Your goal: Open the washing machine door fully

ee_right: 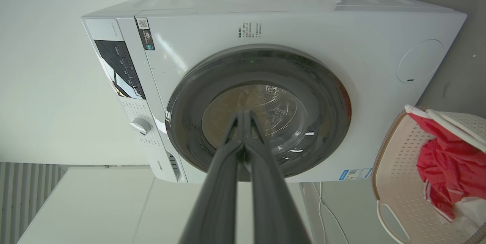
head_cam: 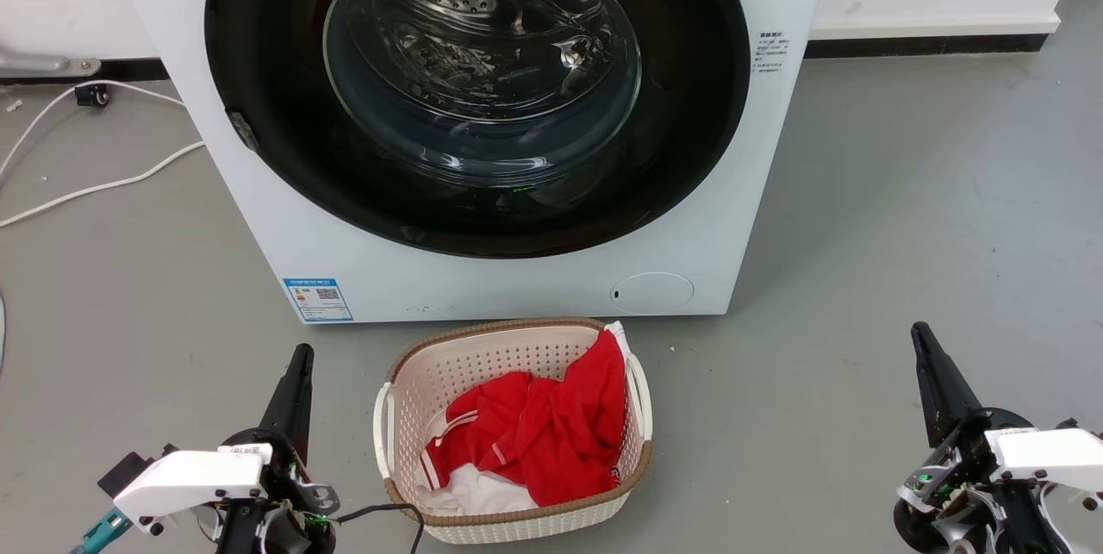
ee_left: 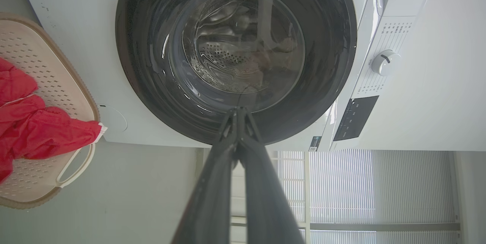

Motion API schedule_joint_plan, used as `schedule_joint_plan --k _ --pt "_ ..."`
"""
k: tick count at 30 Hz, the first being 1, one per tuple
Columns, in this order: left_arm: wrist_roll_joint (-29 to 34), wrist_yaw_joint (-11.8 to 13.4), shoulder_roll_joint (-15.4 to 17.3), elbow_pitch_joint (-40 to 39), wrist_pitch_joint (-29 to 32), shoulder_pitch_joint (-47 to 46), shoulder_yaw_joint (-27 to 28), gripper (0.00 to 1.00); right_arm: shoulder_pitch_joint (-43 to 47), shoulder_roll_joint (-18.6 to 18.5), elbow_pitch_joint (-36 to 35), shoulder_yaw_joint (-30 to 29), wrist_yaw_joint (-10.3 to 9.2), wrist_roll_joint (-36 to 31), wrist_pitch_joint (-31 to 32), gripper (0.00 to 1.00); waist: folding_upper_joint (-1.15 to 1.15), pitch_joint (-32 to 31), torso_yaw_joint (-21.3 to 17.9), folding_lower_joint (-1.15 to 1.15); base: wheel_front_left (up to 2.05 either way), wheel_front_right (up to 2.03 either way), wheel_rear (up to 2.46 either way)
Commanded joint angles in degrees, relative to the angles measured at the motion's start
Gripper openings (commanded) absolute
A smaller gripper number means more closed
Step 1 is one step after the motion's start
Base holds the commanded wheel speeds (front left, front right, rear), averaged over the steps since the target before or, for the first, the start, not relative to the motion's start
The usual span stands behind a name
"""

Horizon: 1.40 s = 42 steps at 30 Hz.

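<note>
You have opened nothing yet: the washing machine door [head_cam: 482, 97] sits shut, flush in the washing machine [head_cam: 258, 218] at far centre, while your left hand [head_cam: 302, 353] and right hand [head_cam: 920, 334], fingers together and empty, hang near, well apart from it.

Blue sticker [head_cam: 317, 299]: low on the left of the washing machine [head_cam: 482, 278] front; it carries a QR code and fine print too small to read.
Printed block [head_cam: 769, 52]: several lines of small dark characters high on the right of the front; not legible.
Dark sticker [ee_right: 145, 33]: on the front's corner beside the control strip; QR code above pale lettering, unreadable.
Dial [ee_left: 384, 62]: white knob with rows of tiny print beside it; none legible.
Black display panel [ee_left: 355, 117]: faint pale marks, unreadable.
Brand word [ee_right: 164, 168]: small grey lettering at the strip's end; too blurred to make out.
Readable words or numbers: none.
</note>
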Motion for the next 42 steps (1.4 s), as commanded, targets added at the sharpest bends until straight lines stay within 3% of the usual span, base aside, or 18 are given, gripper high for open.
schedule_joint_plan --k 1,6,7,20,42 --pt "0.1 -0.24 0.08 0.0 0.15 -0.43 0.2 0.0 -0.62 0.27 0.08 -0.12 0.23 -0.19 0.26 0.0 0.0 0.0 0.0 0.0 0.0 0.0 0.0" --pt "0.1 -0.24 0.08 0.0 0.15 -0.43 0.21 0.0 -0.62 0.28 0.08 -0.13 0.23 -0.22 0.28 0.0 0.0 0.0 0.0 0.0 0.0 0.0 0.0" --pt "0.01 0.0 0.0 0.0 0.0 0.0 -0.01 1.0 0.0 0.03 0.0 -0.05 0.0 -0.01 0.0 1.0 0.0 0.0 0.0 0.0 0.0 0.0 0.0" --pt "3.42 -0.01 -0.11 0.27 -3.27 -1.39 -3.73 1.0 1.44 -0.05 -1.9 0.54 -0.01 -4.46 -3.21 1.0 0.0 0.35 -0.09 0.0 0.0 0.0 0.0" --pt "28.47 1.03 -0.05 -3.07 -8.37 -2.28 -4.97 1.0 3.04 0.02 -7.49 1.83 0.02 -37.96 -8.24 1.0 0.0 1.16 -0.02 0.0 0.0 0.0 0.0"
